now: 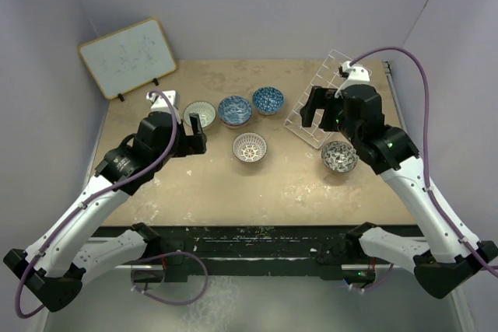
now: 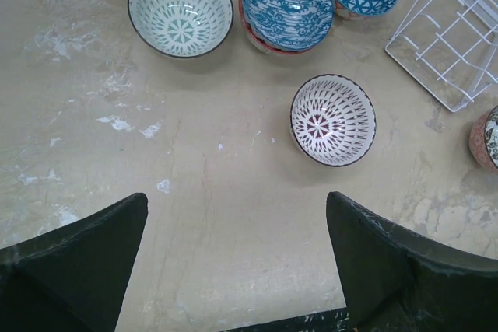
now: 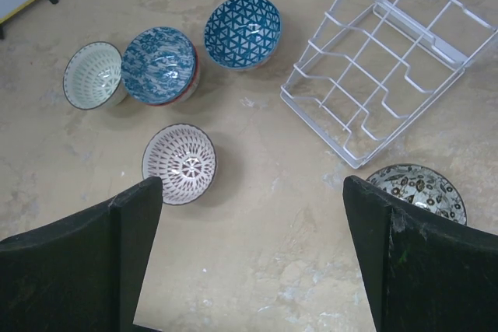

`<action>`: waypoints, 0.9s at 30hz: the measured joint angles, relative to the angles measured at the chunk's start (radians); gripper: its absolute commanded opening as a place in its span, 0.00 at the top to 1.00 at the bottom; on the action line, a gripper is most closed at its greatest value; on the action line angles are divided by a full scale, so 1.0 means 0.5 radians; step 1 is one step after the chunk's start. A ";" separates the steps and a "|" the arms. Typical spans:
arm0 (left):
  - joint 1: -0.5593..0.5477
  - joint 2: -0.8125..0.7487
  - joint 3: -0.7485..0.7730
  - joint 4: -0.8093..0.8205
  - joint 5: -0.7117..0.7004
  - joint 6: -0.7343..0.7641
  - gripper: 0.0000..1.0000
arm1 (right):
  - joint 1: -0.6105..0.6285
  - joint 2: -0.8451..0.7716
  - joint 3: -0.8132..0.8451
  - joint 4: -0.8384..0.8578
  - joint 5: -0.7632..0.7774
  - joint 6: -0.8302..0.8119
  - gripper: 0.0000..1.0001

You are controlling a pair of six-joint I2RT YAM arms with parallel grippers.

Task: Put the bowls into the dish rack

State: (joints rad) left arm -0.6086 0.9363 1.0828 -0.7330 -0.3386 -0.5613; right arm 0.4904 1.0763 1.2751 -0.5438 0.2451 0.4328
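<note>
Both tools stood wide open, holding nothing. The left gripper (image 2: 237,270) hung over bare beige tabletop (image 1: 194,184), and the right gripper (image 3: 253,262) hung to the right of the table's middle. All five bowls sat on the table, outside the rack. The white bowl with a dark red star pattern (image 1: 250,147) sat near the centre. From it, a white bowl with green lattice (image 1: 200,113) lay at ten o'clock, a blue swirled bowl (image 1: 234,110) at eleven and a blue triangle-patterned bowl (image 1: 268,99) at one. The grey-speckled bowl (image 3: 416,190) lay at three o'clock. The white wire dish rack (image 3: 381,60) stood at two o'clock, just beyond the grey-speckled bowl.
</note>
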 measured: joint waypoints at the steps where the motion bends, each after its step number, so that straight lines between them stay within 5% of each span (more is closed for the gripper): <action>1: 0.000 0.000 0.000 0.003 0.001 0.007 0.01 | 0.000 -0.011 0.001 -0.008 -0.001 0.001 0.00; 12: 0.000 -0.140 -0.216 0.424 0.416 0.367 0.01 | -0.001 -0.101 0.001 -0.156 0.065 0.017 0.00; 18: -0.016 0.240 -0.161 0.634 0.665 0.459 0.01 | -0.037 -0.098 0.000 -0.234 0.063 0.029 0.00; 27: -0.345 0.780 -0.079 0.868 0.605 0.555 0.06 | -0.344 0.005 0.121 -0.209 -0.055 0.011 0.00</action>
State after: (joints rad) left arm -0.7811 1.3266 1.0431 -0.2989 -0.0360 -0.2840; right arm 0.3183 1.0786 1.3354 -0.6483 0.2176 0.4385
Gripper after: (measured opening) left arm 0.977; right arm 0.998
